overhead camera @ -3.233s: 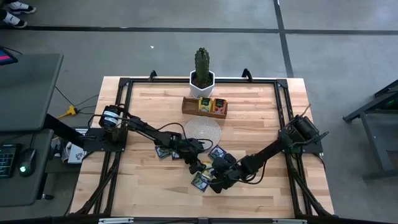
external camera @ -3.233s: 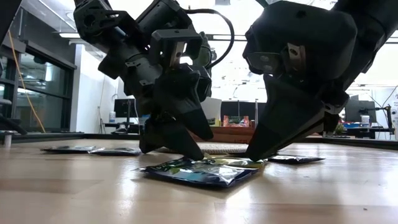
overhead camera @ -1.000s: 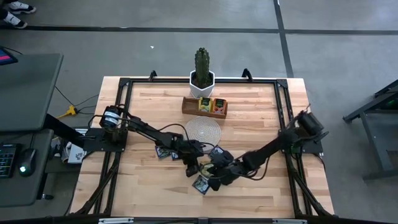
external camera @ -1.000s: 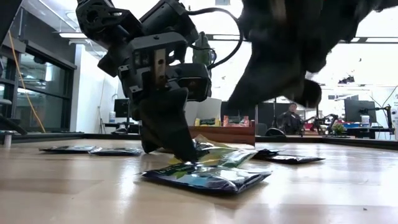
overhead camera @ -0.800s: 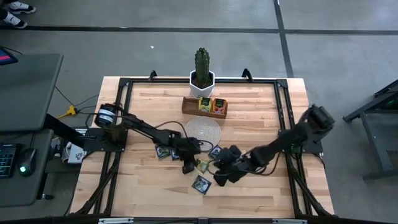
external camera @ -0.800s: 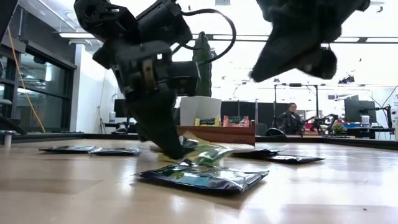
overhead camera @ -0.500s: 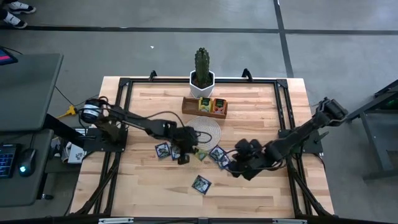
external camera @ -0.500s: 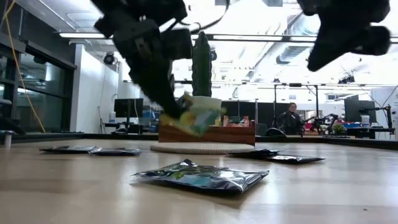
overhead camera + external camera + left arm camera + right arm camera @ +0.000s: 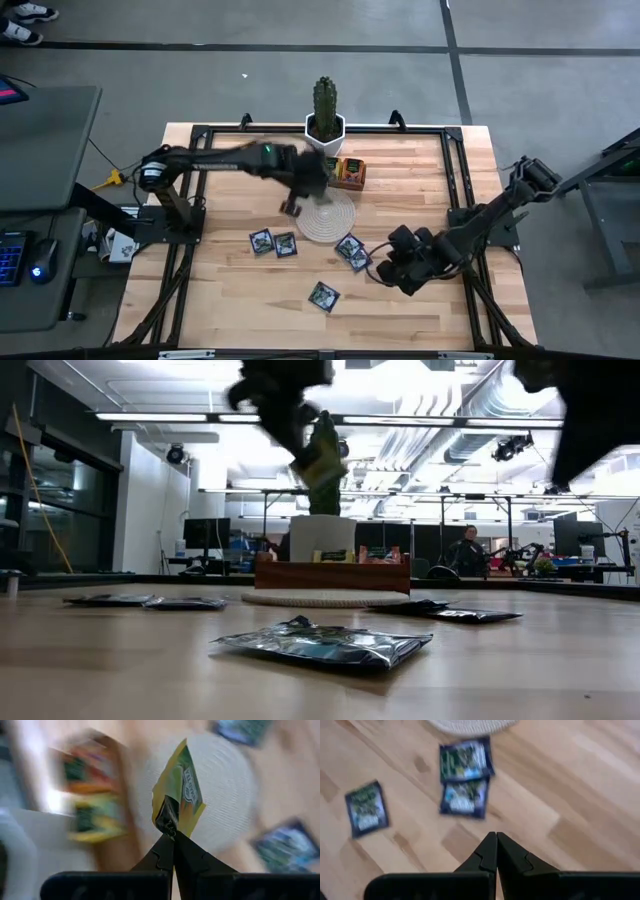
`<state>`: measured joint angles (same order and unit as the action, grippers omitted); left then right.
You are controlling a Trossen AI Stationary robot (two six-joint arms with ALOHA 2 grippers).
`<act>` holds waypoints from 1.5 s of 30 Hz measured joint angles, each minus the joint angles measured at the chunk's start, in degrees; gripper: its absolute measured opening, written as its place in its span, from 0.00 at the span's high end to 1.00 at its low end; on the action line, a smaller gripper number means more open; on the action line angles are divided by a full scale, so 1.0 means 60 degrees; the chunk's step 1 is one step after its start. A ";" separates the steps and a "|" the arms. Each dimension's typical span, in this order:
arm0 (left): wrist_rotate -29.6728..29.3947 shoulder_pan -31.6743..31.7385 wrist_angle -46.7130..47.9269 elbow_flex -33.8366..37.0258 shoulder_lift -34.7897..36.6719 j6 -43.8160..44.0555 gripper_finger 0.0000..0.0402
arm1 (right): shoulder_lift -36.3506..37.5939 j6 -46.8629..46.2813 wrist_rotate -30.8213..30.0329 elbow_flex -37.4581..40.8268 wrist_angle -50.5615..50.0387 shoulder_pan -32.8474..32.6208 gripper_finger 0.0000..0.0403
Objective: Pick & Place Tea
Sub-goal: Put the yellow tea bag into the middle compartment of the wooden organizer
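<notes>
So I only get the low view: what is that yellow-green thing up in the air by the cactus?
Observer: A tea sachet. The left gripper is shut on its corner.
Operator: What lies under it?
Observer: The left wrist view shows the round mat beneath it.
Operator: How many more are on the table? I see a few.
Observer: From above, five: two by the mat toward the left arm, two toward the right arm, and one alone nearer the front.
Operator: And the other arm?
Observer: The right gripper is shut and empty, above bare wood near the pair on its side.
</notes>
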<state>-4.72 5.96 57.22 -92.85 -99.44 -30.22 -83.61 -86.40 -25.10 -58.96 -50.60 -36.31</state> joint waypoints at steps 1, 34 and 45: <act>-0.0153 0.0119 -0.0096 -0.0316 -0.0135 -0.0207 1.00 | -0.0003 -0.0229 0.0013 0.0000 -0.0178 -0.0146 1.00; -0.5004 0.0380 0.0235 -0.2061 -0.3210 -0.3240 1.00 | -0.0007 -0.2509 0.0945 0.2728 0.3117 -0.1386 1.00; -0.5304 0.0378 -0.0100 -0.2087 -0.3364 -0.2961 1.00 | -0.0007 -0.2454 0.0849 0.2728 0.3130 -0.1386 1.00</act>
<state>-36.55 8.23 56.62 -105.37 -119.63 -47.99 -83.66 -101.12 -20.01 -42.59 -31.82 -44.62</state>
